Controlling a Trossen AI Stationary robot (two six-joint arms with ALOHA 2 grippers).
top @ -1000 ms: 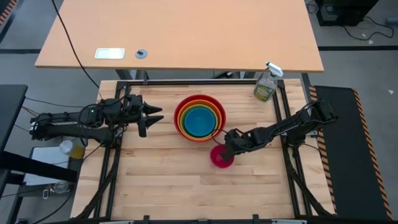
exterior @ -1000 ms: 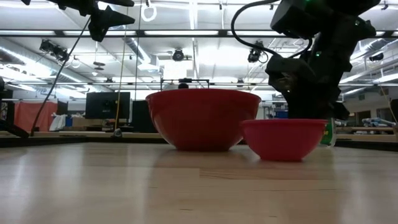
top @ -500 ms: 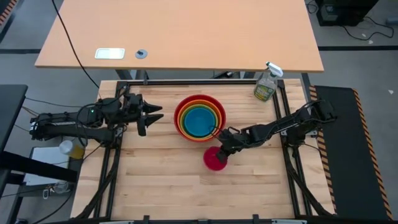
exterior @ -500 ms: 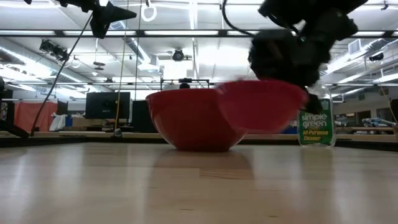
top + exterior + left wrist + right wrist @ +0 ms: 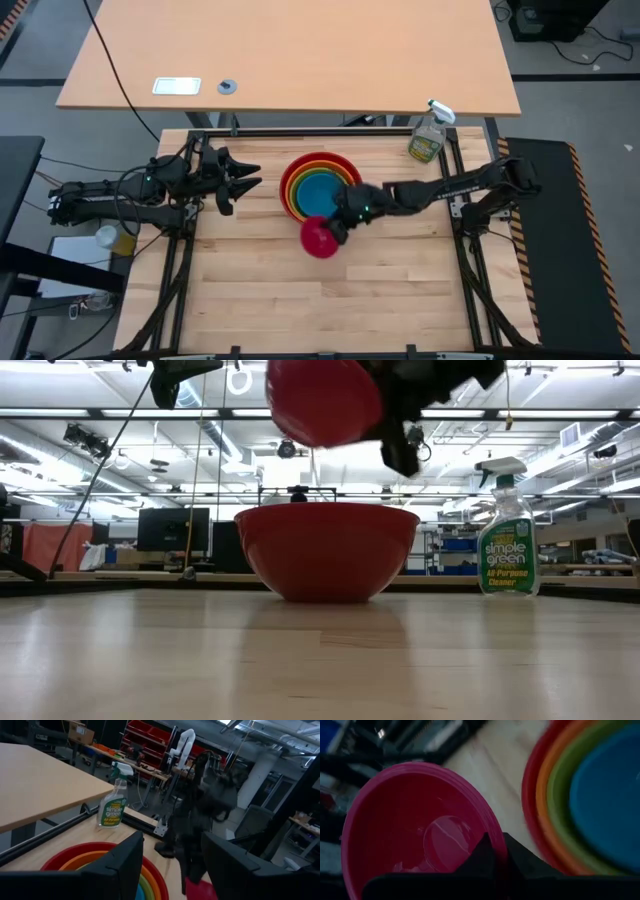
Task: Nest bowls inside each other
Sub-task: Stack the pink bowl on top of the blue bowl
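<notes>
Red (image 5: 290, 183), orange (image 5: 347, 172), green (image 5: 300, 190) and blue (image 5: 322, 190) bowls sit nested in one stack on the table's far middle; the low view shows only the red one (image 5: 327, 550). The small pink bowl (image 5: 318, 240) hangs in the air just near of the stack, high above the red rim in the low view (image 5: 325, 400). My right gripper (image 5: 340, 227) is shut on it. My left gripper (image 5: 252, 178) hovers open to the left of the stack, pointing at it, with nothing between its fingers (image 5: 172, 870). My right gripper pinches the pink bowl's rim (image 5: 496, 851) on the side toward the table's right, one finger (image 5: 479, 856) inside the bowl and one (image 5: 522, 861) outside. It reaches in from the right, slanting down. The bowl is lifted clear of the table and tilted.
A clear spray bottle (image 5: 428, 138) with a green label stands at the far right corner, also seen in the low view (image 5: 507, 535). Black frame rails run along the table's left, right and far edges. Bare wood lies near of the stack.
My right gripper has lifted the pink bowl off the table at the stack's near right and carried it up and toward the table's left, to the stack's near side. The bowl has gone from standing level on the wood to hanging tilted, well above the red bowl's rim.
</notes>
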